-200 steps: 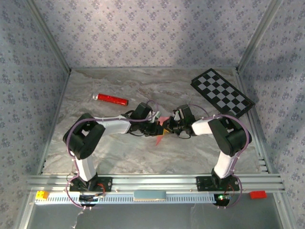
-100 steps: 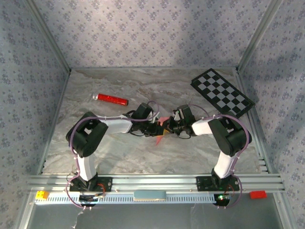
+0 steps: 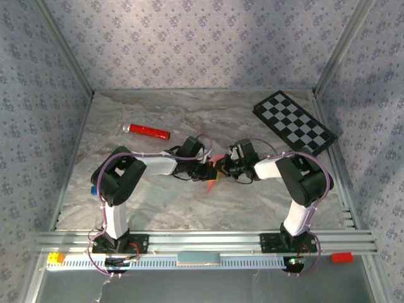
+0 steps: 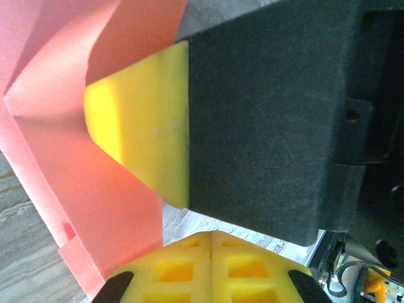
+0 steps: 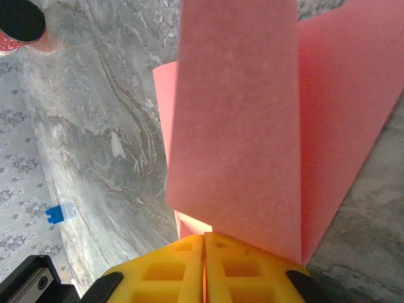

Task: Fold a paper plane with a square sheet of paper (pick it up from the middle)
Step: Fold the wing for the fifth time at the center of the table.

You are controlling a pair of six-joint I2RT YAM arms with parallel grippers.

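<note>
While the right tool (image 5: 204,238) pinches the creased square sheet of paper (image 5: 233,126) above the middle of the desk (image 3: 158,202) and the left tool (image 4: 210,237) stands closed beside it, we advise equal, untwisted tension along the crease.

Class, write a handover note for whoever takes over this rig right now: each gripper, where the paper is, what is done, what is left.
Left gripper: shut; whether it pinches the paper cannot be told.
Right gripper: nearly shut on the paper's lower edge.
Paper: pink, in the middle of the table between both grippers, standing up in folded layers.
Done: sheet picked up, at least one crease made.
Left: the remaining folds; no pointed plane shape is visible yet.
</note>
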